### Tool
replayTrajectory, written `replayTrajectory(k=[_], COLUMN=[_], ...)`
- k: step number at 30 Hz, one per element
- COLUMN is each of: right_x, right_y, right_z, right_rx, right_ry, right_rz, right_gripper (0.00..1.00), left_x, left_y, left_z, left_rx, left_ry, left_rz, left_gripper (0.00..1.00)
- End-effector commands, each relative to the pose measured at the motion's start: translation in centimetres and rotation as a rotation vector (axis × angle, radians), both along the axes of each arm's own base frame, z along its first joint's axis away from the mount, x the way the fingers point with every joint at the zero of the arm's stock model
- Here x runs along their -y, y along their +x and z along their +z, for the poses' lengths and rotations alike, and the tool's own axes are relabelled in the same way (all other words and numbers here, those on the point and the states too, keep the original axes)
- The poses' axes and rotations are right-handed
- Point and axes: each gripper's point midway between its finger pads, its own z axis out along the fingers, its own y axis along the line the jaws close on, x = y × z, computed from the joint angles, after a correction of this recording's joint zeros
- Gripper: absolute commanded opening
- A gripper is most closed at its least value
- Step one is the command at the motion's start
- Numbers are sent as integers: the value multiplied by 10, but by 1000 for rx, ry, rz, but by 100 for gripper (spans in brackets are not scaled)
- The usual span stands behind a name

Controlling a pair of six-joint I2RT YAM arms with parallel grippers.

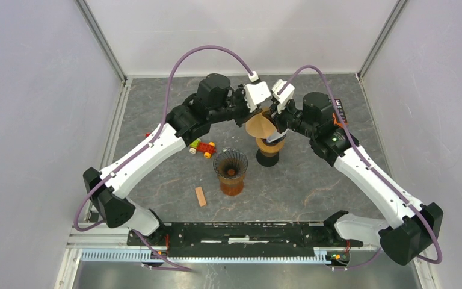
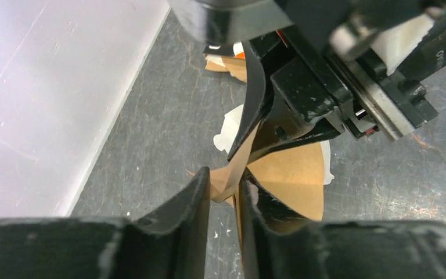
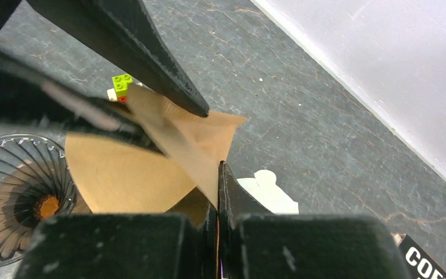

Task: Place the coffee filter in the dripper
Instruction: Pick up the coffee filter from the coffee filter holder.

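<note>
Only the right tool (image 1: 275, 115) pinches the coffee filter (image 1: 263, 127); the dripper (image 1: 230, 164) stands closer to the bases, on the left tool's side.

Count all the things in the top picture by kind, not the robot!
Brown paper coffee filter: 1
Glass dripper: 1
Toy brick model: 1
Small tan stick: 1
Stand with black base: 1
Black box: 1
Total: 6
</note>
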Motion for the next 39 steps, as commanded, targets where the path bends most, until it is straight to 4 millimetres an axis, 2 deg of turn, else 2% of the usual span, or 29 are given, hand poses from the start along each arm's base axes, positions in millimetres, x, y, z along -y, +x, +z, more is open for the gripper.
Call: replayTrajectory(k=[1, 2, 3, 7, 8, 11, 14, 16, 24, 29, 32, 34, 39], right_x=[6, 7, 7, 8, 8, 8, 7, 6, 12, 13, 13, 14, 14], right_y=[13, 14, 14, 14, 14, 13, 13, 14, 21, 26, 27, 27, 29], right_z=[29, 30, 31, 33, 33, 36, 40, 42, 48, 49, 47, 47, 44], right_rx=[52, 52, 54, 53, 50, 49, 49, 49, 48, 42, 39, 40, 23], right_ry=[34, 35, 37, 47, 49, 64, 82, 89, 94, 95, 94, 93, 112], right_rz=[-83, -91, -95, -104, -105, -107, -110, -112, -167, -192, -194, -197, -220], right_gripper=[1, 1, 0, 0, 0, 0, 0, 0, 2, 6, 12, 18, 39], left_x=[-3, -4, -6, -17, -18, -19, -18, -16, -7, -6, -5, -7, -15], left_y=[10, 11, 14, 22, 24, 28, 34, 36, 25, 24, 25, 26, 33], left_z=[9, 9, 9, 11, 11, 12, 11, 8, 12, 11, 12, 15, 24], left_rx=[81, 74, 68, 38, 30, -2, -27, -61, -150, -198, -216, -217, -243], left_ry=[34, 27, 19, -20, -31, -67, -97, -112, -160, -196, -215, -231, -312], left_rz=[103, 137, 175, 289, 307, 357, 408, 426, 395, 414, 432, 449, 544], left_gripper=[38, 43, 53, 72, 76, 76, 68, 58, 3, 2, 2, 2, 2])
